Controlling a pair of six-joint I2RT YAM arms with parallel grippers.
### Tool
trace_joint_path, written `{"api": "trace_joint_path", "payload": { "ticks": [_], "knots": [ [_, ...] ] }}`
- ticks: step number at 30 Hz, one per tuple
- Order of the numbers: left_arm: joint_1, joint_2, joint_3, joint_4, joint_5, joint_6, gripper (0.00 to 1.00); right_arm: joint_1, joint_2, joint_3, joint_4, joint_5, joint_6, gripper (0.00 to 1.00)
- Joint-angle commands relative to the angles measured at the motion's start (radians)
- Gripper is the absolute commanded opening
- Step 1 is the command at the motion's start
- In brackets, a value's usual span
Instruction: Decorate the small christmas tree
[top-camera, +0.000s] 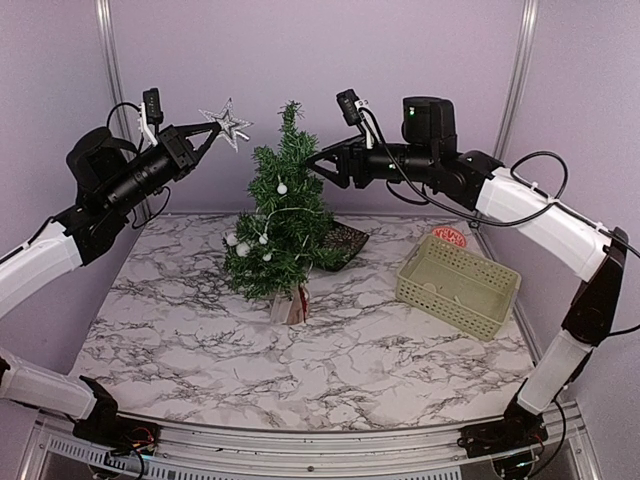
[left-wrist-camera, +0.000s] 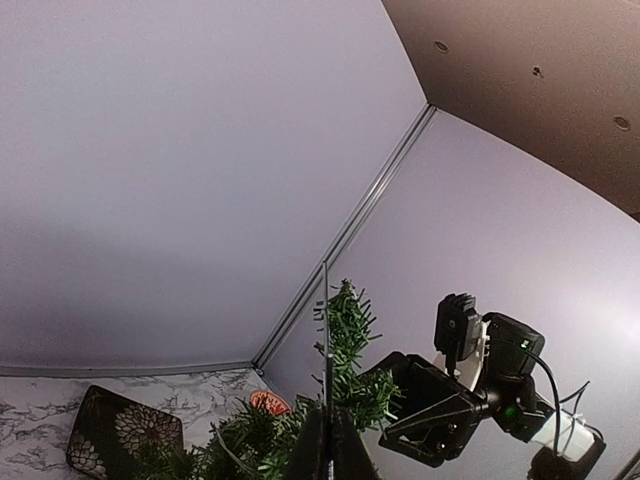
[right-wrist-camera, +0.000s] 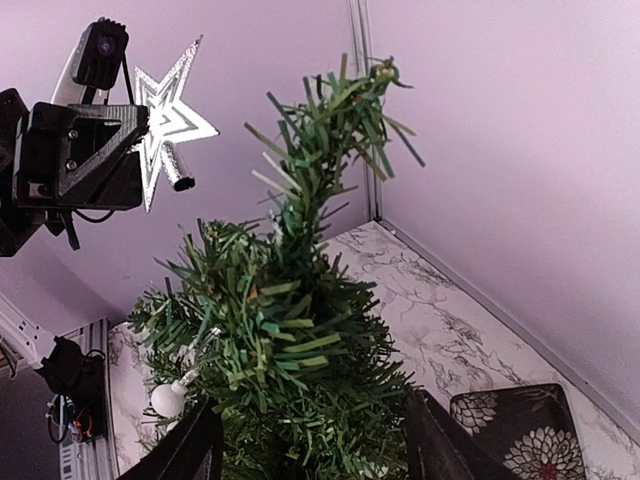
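The small christmas tree (top-camera: 280, 215) stands mid-table on a light wood base (top-camera: 290, 305), with a string of white bulbs (top-camera: 282, 187) draped on it. My left gripper (top-camera: 210, 135) is shut on a silver star (top-camera: 228, 123), held up left of the tree top. In the left wrist view the star (left-wrist-camera: 326, 330) shows edge-on as a thin line above the shut gripper (left-wrist-camera: 328, 440), with the tree top (left-wrist-camera: 350, 340) just behind. My right gripper (top-camera: 318, 165) is open at the tree's upper right. Its fingers (right-wrist-camera: 190, 450) stand wide on either side of the branches (right-wrist-camera: 290, 330).
A pale green basket (top-camera: 458, 285) sits at the right of the table. A dark flower-patterned tray (top-camera: 345, 243) lies behind the tree. A red item (top-camera: 450, 236) lies by the back wall beyond the basket. A white bulb (right-wrist-camera: 167, 398) hangs on the tree's left side.
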Motion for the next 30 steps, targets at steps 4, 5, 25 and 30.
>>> {"api": "trace_joint_path", "payload": {
  "ticks": [4,5,25,30],
  "knots": [
    [0.004,-0.001,-0.019,0.082,0.052,-0.038,0.00,-0.005,0.035,0.090,0.020,0.033,-0.034,0.61],
    [0.004,0.001,-0.021,0.082,0.054,-0.037,0.00,-0.006,0.040,0.099,0.017,0.033,-0.036,0.62],
    [0.004,0.008,-0.046,0.078,0.029,-0.035,0.00,-0.005,0.114,0.176,0.078,-0.075,-0.033,0.65],
    [0.004,0.021,-0.047,0.076,0.035,-0.050,0.00,-0.006,0.119,0.177,0.081,-0.087,-0.035,0.49]
  ]
}}
